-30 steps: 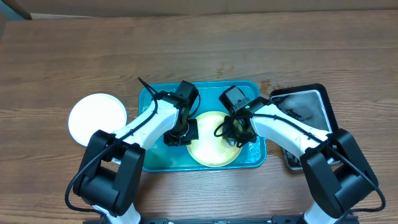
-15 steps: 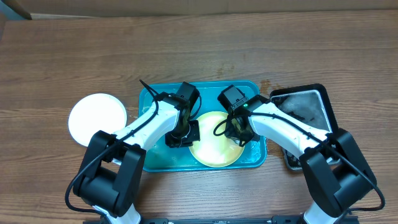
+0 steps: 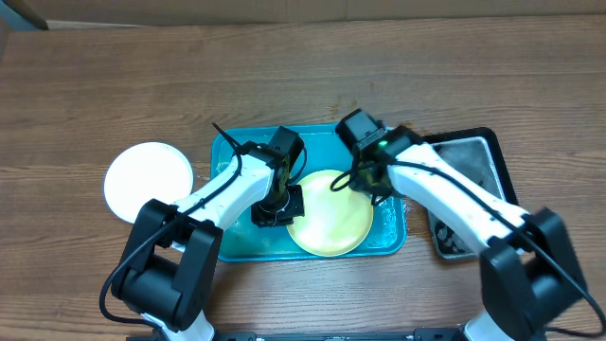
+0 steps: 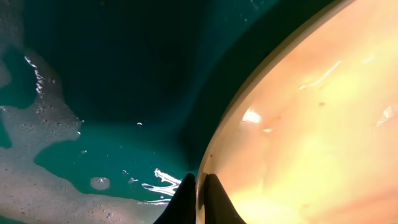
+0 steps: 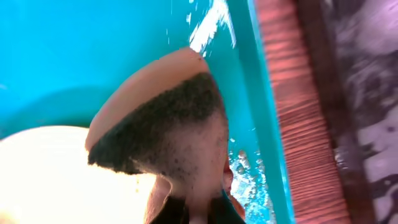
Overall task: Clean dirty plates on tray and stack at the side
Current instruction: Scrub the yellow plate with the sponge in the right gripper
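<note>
Wet pale yellow-green round plate [image 3: 331, 223] held by its rim.
Stiff, slippery edge is clamped by left pincer [image 4: 198, 186]; tan scouring sponge [image 5: 161, 118] is gripped by right pincer [image 5: 189, 211].

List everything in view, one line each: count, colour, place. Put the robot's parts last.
table: one, brown wood, under everything
tray: one, turquoise, wet, table centre
yellow plate: one, pale yellow-green, in the tray
white plate: one seen, white, on the table left of the tray
black tray: one, black, right of the tray
sponge: one, tan with a dark face, above the tray
left fingers: black, shut on the yellow plate's rim
right fingers: dark, shut on the sponge
</note>
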Robot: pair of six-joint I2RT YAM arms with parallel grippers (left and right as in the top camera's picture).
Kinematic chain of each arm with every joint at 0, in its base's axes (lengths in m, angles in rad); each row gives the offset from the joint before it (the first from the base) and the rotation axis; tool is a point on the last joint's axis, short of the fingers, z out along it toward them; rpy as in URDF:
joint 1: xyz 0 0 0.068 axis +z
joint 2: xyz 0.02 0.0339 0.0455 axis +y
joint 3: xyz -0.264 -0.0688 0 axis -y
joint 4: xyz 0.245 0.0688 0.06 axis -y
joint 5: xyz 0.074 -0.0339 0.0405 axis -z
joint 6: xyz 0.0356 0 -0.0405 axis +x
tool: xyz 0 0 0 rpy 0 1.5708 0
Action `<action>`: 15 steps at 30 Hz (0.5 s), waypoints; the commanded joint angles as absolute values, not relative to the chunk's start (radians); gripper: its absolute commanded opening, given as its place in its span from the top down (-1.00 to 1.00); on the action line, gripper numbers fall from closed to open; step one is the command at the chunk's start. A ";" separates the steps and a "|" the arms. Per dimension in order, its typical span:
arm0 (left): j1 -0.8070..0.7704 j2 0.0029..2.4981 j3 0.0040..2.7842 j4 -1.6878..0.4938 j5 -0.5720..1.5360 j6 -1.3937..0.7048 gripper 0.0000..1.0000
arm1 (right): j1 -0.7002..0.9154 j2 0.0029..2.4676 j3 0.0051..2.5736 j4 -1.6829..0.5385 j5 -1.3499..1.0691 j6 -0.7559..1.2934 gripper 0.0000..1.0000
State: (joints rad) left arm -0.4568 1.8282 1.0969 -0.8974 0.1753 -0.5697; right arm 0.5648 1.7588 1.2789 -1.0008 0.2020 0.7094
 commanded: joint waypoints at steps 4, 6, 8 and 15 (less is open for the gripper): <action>-0.453 1.848 1.055 -0.904 0.096 -0.565 0.92 | 0.567 1.715 1.308 -0.991 0.186 0.703 0.92; -0.453 1.848 1.055 -0.903 0.097 -0.565 0.91 | 0.571 1.715 1.307 -0.959 0.123 0.700 0.92; -0.453 1.848 1.055 -0.903 0.097 -0.565 0.92 | 0.577 1.715 1.295 -0.909 0.064 0.668 0.92; -0.453 1.848 1.055 -0.904 0.097 -0.565 0.92 | 0.598 1.723 1.221 -0.764 -0.013 0.665 0.92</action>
State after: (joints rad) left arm -0.4568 1.8282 1.0969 -0.8970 0.1749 -0.5697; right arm 0.5865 1.7332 1.2518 -0.7902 0.0338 0.6773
